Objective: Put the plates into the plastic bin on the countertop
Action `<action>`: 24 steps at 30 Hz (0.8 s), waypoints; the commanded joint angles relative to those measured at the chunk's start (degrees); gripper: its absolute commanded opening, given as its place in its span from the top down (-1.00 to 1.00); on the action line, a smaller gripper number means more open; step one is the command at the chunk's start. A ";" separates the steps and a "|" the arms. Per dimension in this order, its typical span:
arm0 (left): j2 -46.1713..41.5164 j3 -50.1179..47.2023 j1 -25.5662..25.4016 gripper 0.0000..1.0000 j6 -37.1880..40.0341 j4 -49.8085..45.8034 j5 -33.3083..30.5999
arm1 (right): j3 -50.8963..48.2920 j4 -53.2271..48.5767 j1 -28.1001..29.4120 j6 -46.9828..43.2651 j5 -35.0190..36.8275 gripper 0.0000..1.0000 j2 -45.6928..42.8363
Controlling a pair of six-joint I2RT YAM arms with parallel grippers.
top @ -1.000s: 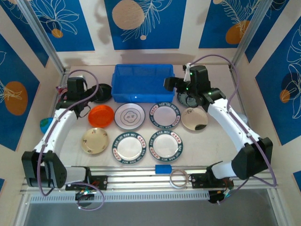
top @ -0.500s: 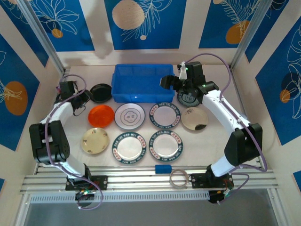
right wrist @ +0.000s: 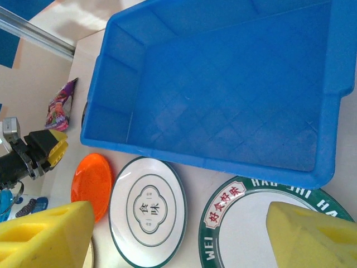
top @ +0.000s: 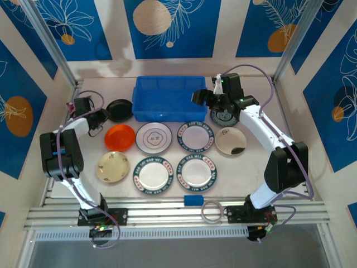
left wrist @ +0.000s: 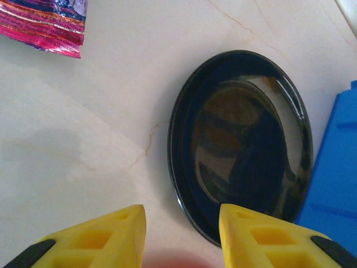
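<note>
Pink snack packet lies near black plate, beside blue bin.

White arm links, black joints, purple cables; yellow wedge fingers, recessed cells.

Light: bright, even light is falling from overhead onto the countertop.
Glare: the black plate ahead of the left gripper is mirroring warm reflections.
Blur: the right gripper's yellow fingertips are going soft, close to the lens.
</note>
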 commanded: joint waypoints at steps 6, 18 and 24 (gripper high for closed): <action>7.03 2.31 0.73 0.26 -3.16 8.50 2.01 | 1.85 -1.51 -0.64 0.09 -0.35 -0.62 0.57; 11.43 3.90 0.56 0.33 -5.71 12.19 3.92 | 0.16 -0.17 -1.53 1.15 -1.45 -0.60 2.05; 13.07 4.77 0.09 0.39 -6.05 12.69 4.00 | -0.58 0.44 -1.82 1.01 -1.36 -0.59 2.41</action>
